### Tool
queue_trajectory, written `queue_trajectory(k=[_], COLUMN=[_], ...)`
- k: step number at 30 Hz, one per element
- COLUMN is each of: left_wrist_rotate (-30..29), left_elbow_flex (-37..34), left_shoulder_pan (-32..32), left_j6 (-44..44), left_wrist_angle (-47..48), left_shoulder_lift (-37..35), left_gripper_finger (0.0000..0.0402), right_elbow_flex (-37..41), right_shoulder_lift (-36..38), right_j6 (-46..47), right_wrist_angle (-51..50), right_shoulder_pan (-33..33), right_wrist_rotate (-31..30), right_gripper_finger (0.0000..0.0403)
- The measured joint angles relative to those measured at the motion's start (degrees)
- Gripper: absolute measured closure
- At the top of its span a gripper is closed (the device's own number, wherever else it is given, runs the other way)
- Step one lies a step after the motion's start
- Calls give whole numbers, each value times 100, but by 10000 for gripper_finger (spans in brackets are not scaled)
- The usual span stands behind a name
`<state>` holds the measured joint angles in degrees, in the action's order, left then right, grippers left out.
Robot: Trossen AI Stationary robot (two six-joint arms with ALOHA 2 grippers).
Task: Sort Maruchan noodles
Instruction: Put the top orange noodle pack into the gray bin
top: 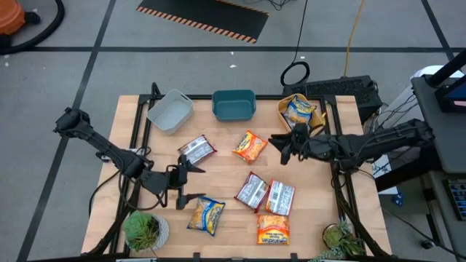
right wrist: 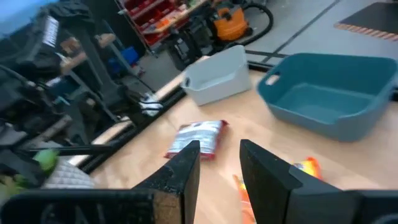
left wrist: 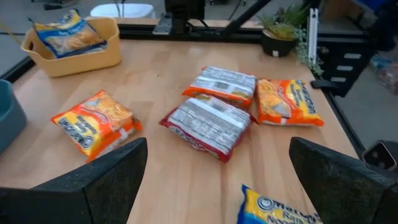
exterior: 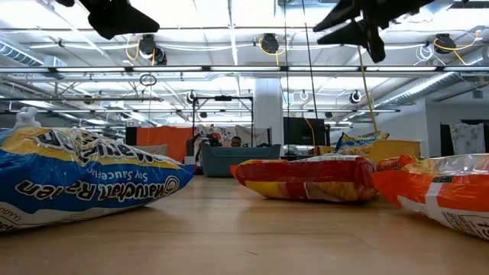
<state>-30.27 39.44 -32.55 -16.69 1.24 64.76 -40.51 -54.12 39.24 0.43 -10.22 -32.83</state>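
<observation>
Several Maruchan noodle packets lie flat on the wooden table: a silver-red one (top: 196, 149), an orange one (top: 250, 145), two silver ones (top: 253, 191) (top: 279, 196), an orange one (top: 273, 228) and a yellow-blue one (top: 207, 215). Another yellow-blue packet (top: 298, 110) lies in the yellow tub (top: 318, 122). My left gripper (top: 193, 182) hovers open at the near left, above the table, between the silver-red and the yellow-blue packet. My right gripper (top: 281, 148) hovers beside the orange packet (right wrist: 305, 167), its fingers a little apart with nothing between them.
A grey tub (top: 169, 110) and a teal tub (top: 234, 104) stand along the far edge, left of the yellow tub. Potted plants sit at the near corners (top: 144, 229) (top: 341, 239). Bare wood shows in the table's middle between the packets.
</observation>
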Motion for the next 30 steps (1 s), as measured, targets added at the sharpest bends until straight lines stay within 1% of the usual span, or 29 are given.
queue_trajectory(k=[3, 7, 12, 17, 22, 27, 30], left_wrist_rotate=[10, 143, 237, 236, 237, 233, 235], left_elbow_flex=[0, 0, 0, 0, 0, 0, 0], left_shoulder_pan=[-78, -127, -157, -163, -69, 187, 356], left_j6=[-35, -35, 11, 102, 367, 743, 982], left_wrist_angle=[3, -68, -176, -191, -342, -507, -600], left_shoulder_lift=[136, 277, 368, 364, 364, 364, 364], left_gripper_finger=[7, 7, 7, 7, 7, 7, 7], right_elbow_flex=[0, 0, -2, -2, -97, -593, -1098], right_shoulder_lift=[-316, -764, -1138, -1361, -1495, -1722, -1909], right_j6=[-74, -242, -242, 50, 113, -468, -865], right_wrist_angle=[698, 1620, 2156, 2163, 2094, 1885, 1362], right_shoulder_pan=[-284, -529, -713, -818, -829, -829, -828], right_wrist_rotate=[-277, -314, -311, -311, -316, -316, -316], right_gripper_finger=[293, 293, 293, 293, 293, 293, 293])
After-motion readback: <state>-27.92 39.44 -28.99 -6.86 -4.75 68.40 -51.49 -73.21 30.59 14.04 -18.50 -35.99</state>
